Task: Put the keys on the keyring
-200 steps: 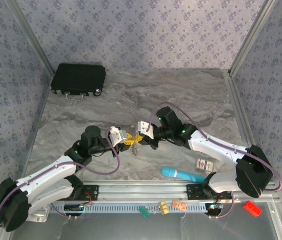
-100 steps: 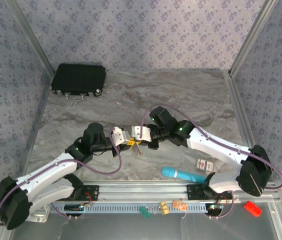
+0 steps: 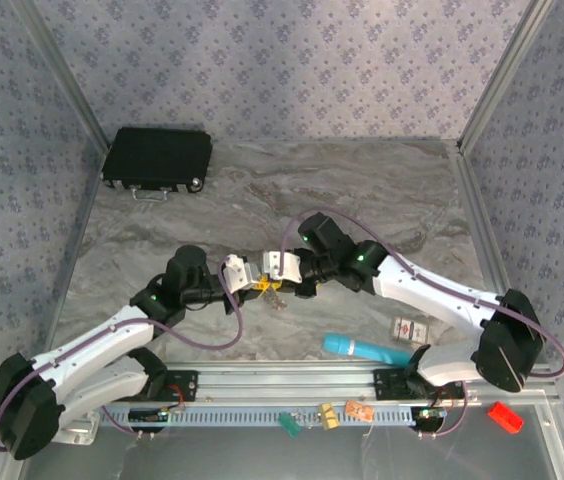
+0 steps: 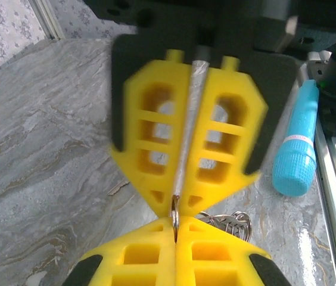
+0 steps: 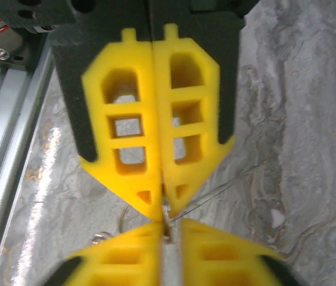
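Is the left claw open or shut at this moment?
Shut. In the left wrist view, the left claw has its two yellow fingers pressed together on a thin metal ring at their tips.

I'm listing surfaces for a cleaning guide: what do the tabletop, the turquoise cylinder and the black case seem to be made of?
Tabletop: grey, veined like marble, with a slight sheen; stone or a printed laminate, I cannot tell which.
Turquoise cylinder: probably plastic, evenly coloured, with a fine ribbed or knurled grip and a pale band.
Black case: matte black with a gridded face, likely plastic or fabric; metal-looking handle at its front edge.
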